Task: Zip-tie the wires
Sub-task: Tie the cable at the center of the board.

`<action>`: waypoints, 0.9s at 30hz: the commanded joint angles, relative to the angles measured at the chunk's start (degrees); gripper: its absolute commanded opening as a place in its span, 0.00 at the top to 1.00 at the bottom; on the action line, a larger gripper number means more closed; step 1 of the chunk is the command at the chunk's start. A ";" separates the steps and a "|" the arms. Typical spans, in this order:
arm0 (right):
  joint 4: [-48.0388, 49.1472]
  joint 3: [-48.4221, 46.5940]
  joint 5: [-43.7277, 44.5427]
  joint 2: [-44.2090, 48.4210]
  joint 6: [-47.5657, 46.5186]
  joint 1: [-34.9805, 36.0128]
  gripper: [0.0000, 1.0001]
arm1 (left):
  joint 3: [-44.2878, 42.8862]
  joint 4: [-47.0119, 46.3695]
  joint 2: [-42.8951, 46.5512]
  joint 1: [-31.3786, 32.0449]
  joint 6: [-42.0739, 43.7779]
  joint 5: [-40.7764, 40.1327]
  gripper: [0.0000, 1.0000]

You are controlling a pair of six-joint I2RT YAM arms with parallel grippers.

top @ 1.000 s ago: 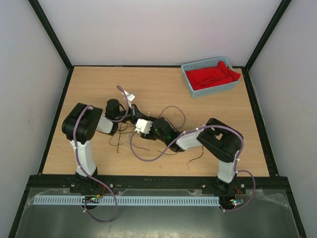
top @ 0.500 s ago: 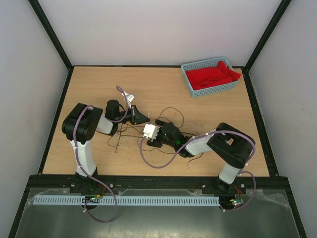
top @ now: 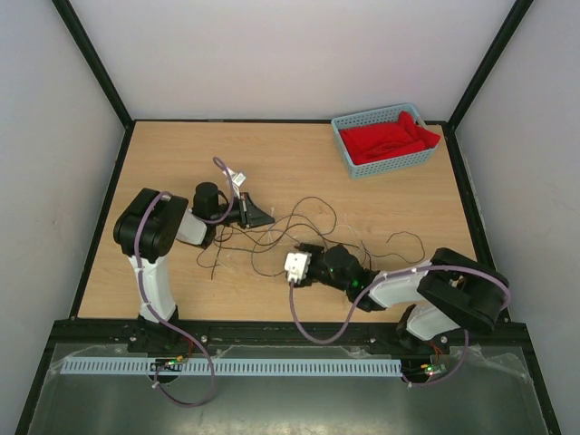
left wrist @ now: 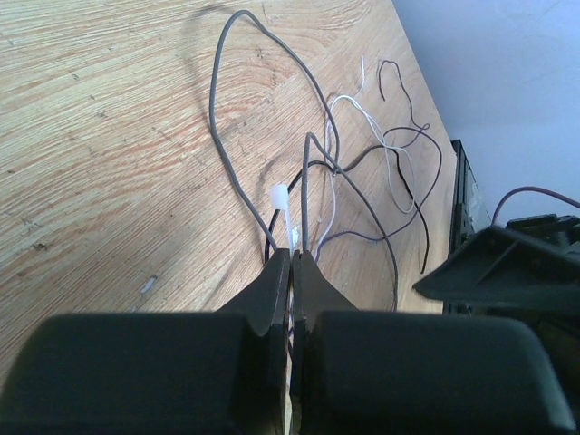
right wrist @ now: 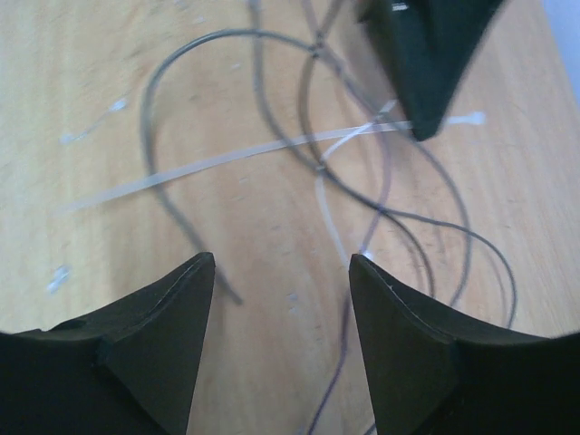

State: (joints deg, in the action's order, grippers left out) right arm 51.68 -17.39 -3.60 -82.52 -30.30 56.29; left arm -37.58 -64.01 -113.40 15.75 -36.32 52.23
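Observation:
The wires (top: 308, 213) are thin dark strands looping over the wooden table between the arms; they also show in the left wrist view (left wrist: 214, 127) and the right wrist view (right wrist: 258, 33). My left gripper (top: 256, 216) is shut (left wrist: 293, 254) on the pale zip tie (left wrist: 279, 195), whose head sticks out past the tips. A grey wire also rises from the tips. In the right wrist view the zip tie (right wrist: 227, 161) runs across the wood under the wires. My right gripper (top: 306, 252) is open and empty (right wrist: 281, 258), low over bare wood, apart from the wires.
A blue basket (top: 394, 163) with a red cloth (top: 385, 138) stands at the far right. The right arm's lilac cable (top: 313, 326) loops over the table's near edge. Black frame posts line the table's sides.
My right arm has drawn back toward the near right, away from the left gripper. The wires now show further right. The left gripper has stayed put and shut.

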 commanded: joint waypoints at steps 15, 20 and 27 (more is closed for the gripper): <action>13.75 5.09 4.83 -9.88 -15.90 11.73 0.27 | -2.66 -2.13 -2.30 -0.87 -1.23 7.72 1.00; 14.47 4.48 5.19 -12.56 -17.91 12.77 0.26 | -2.68 -2.13 -3.02 -1.07 -1.91 9.32 1.00; 12.27 1.04 6.56 -16.61 -22.87 14.37 0.26 | -2.37 -2.10 -3.57 -1.33 -1.61 9.45 1.00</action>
State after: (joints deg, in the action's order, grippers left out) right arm 67.96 -15.07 2.50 -96.55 -50.06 69.63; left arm -39.38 -64.01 -116.25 14.85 -38.17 59.75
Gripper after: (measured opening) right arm 0.742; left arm 0.005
